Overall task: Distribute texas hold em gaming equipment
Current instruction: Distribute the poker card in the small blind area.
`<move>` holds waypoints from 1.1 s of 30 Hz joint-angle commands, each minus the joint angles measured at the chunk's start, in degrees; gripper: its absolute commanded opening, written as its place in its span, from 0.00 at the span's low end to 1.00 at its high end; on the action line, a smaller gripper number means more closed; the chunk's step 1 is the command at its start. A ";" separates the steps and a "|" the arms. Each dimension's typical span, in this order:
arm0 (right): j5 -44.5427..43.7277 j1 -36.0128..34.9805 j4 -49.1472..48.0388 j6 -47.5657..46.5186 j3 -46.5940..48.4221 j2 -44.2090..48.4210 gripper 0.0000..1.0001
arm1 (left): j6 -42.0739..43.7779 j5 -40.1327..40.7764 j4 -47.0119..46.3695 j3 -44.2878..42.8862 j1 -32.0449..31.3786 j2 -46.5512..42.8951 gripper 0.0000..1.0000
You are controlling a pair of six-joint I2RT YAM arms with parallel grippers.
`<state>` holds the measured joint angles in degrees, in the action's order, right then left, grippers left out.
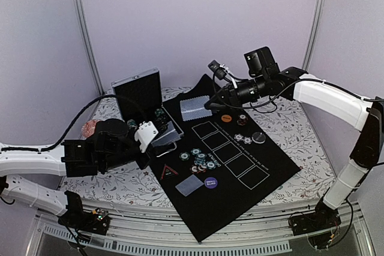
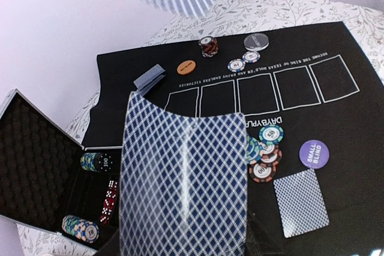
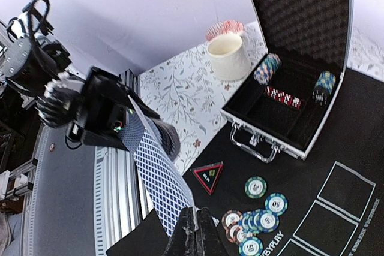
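right fingers (image 3: pixel 193 232): closed on one grey-blue diamond-backed playing card (image 1: pixel 197 109), held above the mat's far end
left fingers (image 1: pixel 161 142): clamped on card stack (image 2: pixel 183 184)
next: lower the card flat onto black mat with white rectangles (image 1: pixel 240 202) beside orange round button (image 1: pixel 226 118); release low

The playing cards (image 2: pixel 183 184) wear a blue-and-white diamond lattice. The mat (image 2: pixel 354 142) is black with white outlined rectangles, one button (image 2: pixel 314 153) purple, another (image 2: pixel 186 66) orange, the poker chips (image 2: pixel 271 133) teal, red and white. The worktop (image 3: pixel 180 88) is white with grey leafy sprigs.
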<state>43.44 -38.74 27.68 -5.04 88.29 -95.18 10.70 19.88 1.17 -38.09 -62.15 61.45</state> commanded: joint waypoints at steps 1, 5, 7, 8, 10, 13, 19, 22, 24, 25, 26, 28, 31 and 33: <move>0.50 -0.06 5.07 0.05 -6.48 -5.81 0.01 | -0.59 0.94 -1.43 1.26 -0.55 -3.89 0.42; 0.14 -4.54 2.80 0.39 -11.11 -10.69 0.02 | -0.60 1.26 -1.46 1.91 -0.60 -5.49 0.42; 2.62 -6.13 2.90 -0.03 -11.37 -13.94 0.02 | -0.70 1.38 -1.36 2.05 -0.60 -5.54 0.42; 3.02 -6.77 3.39 -0.51 -11.26 -15.67 0.02 | -0.74 1.37 -1.23 1.98 -0.58 -5.43 0.42; 2.66 -7.33 5.35 -1.74 -10.13 -19.00 0.02 | -0.88 1.22 -1.06 1.81 -0.56 -5.07 0.42; 3.80 -8.09 7.57 -3.44 -8.57 -22.89 0.02 | -0.88 1.25 -0.91 1.61 -0.56 -4.82 0.42; 2.33 -9.97 11.18 -6.47 -5.66 -26.99 0.02 | -0.82 1.39 -1.04 1.67 -0.56 -4.69 0.42; -0.84 -9.96 11.68 -6.48 -5.01 -26.53 0.12 | -0.93 1.30 -0.77 1.57 -0.53 -4.66 0.42; -3.05 -9.98 12.06 -6.35 -4.50 -25.12 0.33 | -0.80 1.35 -0.67 1.53 -0.57 -4.74 0.42; -4.15 -9.95 12.31 -6.37 -4.12 -24.15 0.42 | -0.74 1.31 -0.65 1.51 -0.60 -4.71 0.41; -5.20 -9.94 12.45 -6.51 -3.77 -22.56 0.52 | -0.71 1.35 -0.64 1.52 -0.55 -4.69 0.42; -7.58 -9.63 12.38 -6.71 -3.08 -19.68 0.67 | -0.54 1.30 -0.64 1.37 -0.56 -4.64 0.42; -10.59 -8.05 11.38 -6.41 -2.07 -14.57 0.92 | -0.19 1.14 -0.64 1.26 -0.59 -4.54 0.42; -11.00 -6.31 9.14 -5.06 -1.81 -10.82 0.99 | -0.10 0.89 -0.56 1.10 -0.56 -4.38 0.42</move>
<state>36.18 -47.75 39.90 -10.87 83.29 -115.46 10.31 20.47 1.21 -36.88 -62.22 56.71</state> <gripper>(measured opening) 0.934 0.419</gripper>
